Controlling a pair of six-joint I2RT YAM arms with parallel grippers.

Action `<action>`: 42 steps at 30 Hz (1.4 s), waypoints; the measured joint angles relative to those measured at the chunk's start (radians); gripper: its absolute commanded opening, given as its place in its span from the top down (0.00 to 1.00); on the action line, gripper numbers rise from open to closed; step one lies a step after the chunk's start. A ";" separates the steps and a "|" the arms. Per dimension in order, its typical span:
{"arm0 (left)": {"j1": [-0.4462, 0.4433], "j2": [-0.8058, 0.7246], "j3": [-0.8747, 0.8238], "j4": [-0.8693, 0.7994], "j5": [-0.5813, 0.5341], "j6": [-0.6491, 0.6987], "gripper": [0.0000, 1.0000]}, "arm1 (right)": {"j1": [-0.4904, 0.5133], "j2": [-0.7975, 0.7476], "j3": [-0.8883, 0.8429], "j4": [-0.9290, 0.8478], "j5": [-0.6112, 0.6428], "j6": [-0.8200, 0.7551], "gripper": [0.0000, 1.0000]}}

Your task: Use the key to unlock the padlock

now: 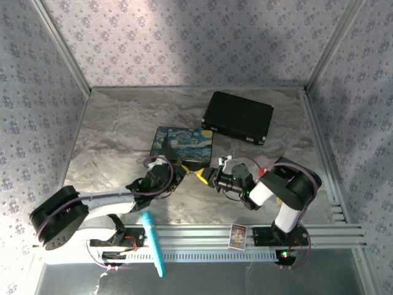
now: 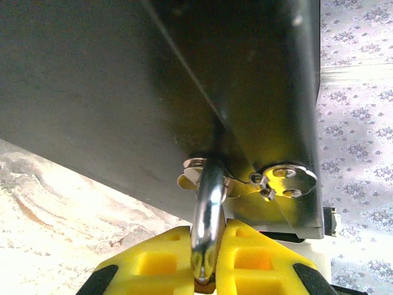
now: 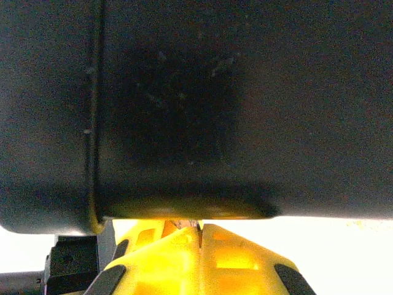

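The padlock's silver shackle [image 2: 209,203] runs up through the metal hasp [image 2: 245,184] on the painted box [image 1: 183,144]. My left gripper [image 2: 209,232] is shut on that shackle, and a sliver of brass body [image 2: 207,285] shows below between the yellow fingers [image 2: 153,261]. In the top view the left gripper [image 1: 177,174] and right gripper [image 1: 206,177] meet nose to nose at the box's front edge. My right gripper [image 3: 199,227] is pressed shut under the dark box side [image 3: 196,104], with a thin pale-brown bit, apparently the key [image 3: 183,224], pinched at its tips.
A black case [image 1: 238,117] lies at the back right. A teal pen-like tool [image 1: 153,243] and a small card [image 1: 237,235] rest on the front rail. Patterned walls close in the marble table [image 1: 116,129] on three sides.
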 measured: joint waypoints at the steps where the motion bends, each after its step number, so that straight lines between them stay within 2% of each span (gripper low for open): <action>1: 0.000 0.000 0.000 0.000 0.000 -0.004 1.00 | 0.002 0.000 0.000 0.000 0.002 0.000 1.00; 16: -0.005 0.022 -0.002 0.085 0.000 -0.064 1.00 | 0.014 0.005 0.034 -0.001 0.008 0.003 1.00; 29: -0.010 0.022 -0.011 0.081 -0.024 -0.116 1.00 | 0.014 -0.057 -0.055 0.005 0.101 0.015 1.00; 34: -0.012 0.046 -0.022 0.114 -0.023 -0.150 1.00 | 0.014 -0.096 -0.055 0.004 0.112 0.014 1.00; 42: -0.012 0.106 -0.023 0.190 -0.023 -0.191 1.00 | 0.012 -0.071 -0.038 0.005 0.111 0.015 1.00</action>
